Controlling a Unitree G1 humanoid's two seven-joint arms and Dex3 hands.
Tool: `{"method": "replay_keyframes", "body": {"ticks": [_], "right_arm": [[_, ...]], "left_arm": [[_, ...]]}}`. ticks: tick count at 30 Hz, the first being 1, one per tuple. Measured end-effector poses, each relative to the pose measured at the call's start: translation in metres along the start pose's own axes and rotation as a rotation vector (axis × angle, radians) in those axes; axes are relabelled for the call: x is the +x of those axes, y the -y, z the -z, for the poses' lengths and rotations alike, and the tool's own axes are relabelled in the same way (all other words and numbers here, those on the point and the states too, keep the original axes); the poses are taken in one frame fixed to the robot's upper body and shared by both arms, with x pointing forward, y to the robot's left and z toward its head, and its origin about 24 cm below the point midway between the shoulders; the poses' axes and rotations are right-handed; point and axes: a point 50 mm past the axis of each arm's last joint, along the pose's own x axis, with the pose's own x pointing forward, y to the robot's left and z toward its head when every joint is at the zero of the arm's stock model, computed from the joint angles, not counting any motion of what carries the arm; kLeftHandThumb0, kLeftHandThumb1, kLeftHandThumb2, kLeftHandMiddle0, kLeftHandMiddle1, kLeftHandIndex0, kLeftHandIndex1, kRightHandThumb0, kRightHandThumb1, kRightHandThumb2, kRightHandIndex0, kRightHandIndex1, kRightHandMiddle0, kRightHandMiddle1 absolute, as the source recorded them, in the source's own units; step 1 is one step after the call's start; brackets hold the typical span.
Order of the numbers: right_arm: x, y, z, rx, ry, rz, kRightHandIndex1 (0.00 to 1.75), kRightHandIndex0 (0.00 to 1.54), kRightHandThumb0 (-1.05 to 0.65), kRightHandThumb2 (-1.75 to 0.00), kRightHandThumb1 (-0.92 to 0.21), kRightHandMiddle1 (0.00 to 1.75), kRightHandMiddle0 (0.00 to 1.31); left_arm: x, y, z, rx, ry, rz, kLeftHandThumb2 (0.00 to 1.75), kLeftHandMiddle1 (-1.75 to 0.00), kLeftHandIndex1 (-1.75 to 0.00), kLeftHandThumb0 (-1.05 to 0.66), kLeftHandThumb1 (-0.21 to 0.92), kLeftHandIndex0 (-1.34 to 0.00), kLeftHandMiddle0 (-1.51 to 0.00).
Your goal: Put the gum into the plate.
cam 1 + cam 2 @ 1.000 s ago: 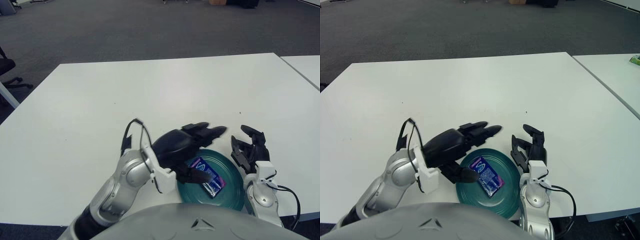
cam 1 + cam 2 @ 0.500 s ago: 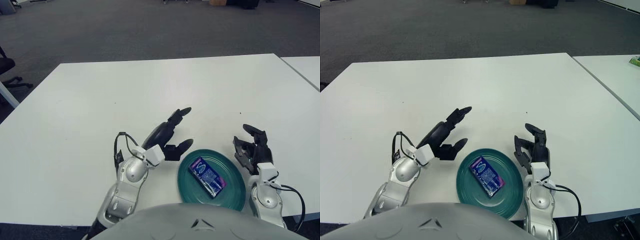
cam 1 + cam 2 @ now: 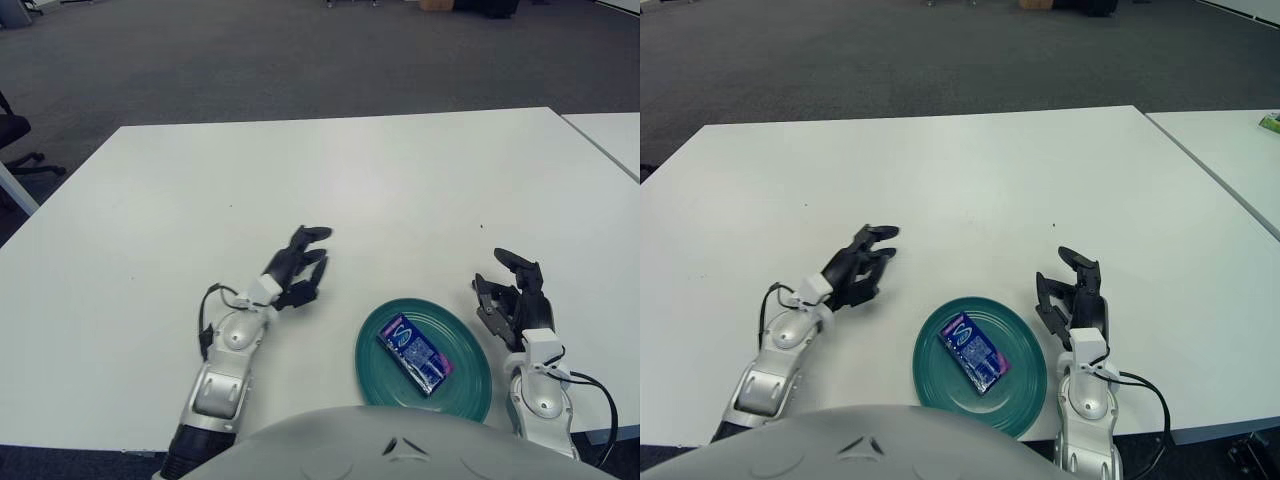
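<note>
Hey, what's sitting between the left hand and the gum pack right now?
Only bare white table and the near rim of the teal plate lie between the left hand and the gum pack, as both eye views show.

gum (image 3: 414, 351) flat in plate (image 3: 470, 379); left hand (image 3: 296, 268) empty beside; right hand (image 3: 514, 300) opposite

One teal plate (image 3: 470, 383) holding one blue pack of gum (image 3: 414, 353), on one white table (image 3: 330, 180), with two black robot hands: left hand (image 3: 297, 270) and right hand (image 3: 512, 300)
</note>
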Motion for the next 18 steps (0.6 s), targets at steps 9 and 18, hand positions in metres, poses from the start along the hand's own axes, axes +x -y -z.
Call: {"method": "replay_keyframes", "body": {"ticks": [9, 18], "right_arm": [[0.001, 0.005, 0.001, -0.009, 0.008, -0.013, 0.82, 0.51, -0.56, -0.50, -0.92, 0.81, 0.00], [0.002, 0.010, 0.004, -0.022, 0.018, -0.008, 0.78, 0.53, -0.54, -0.49, -0.92, 0.83, 0.00]], "left_arm": [[-0.008, -0.025, 0.021, -0.044, 0.105, -0.072, 0.84, -0.67, -1.08, -0.83, 0.92, -0.25, -0.43], [-0.034, -0.032, 0.037, -0.092, 0.151, -0.170, 0.82, -0.68, -1.12, -0.80, 0.92, -0.33, -0.51]]}}
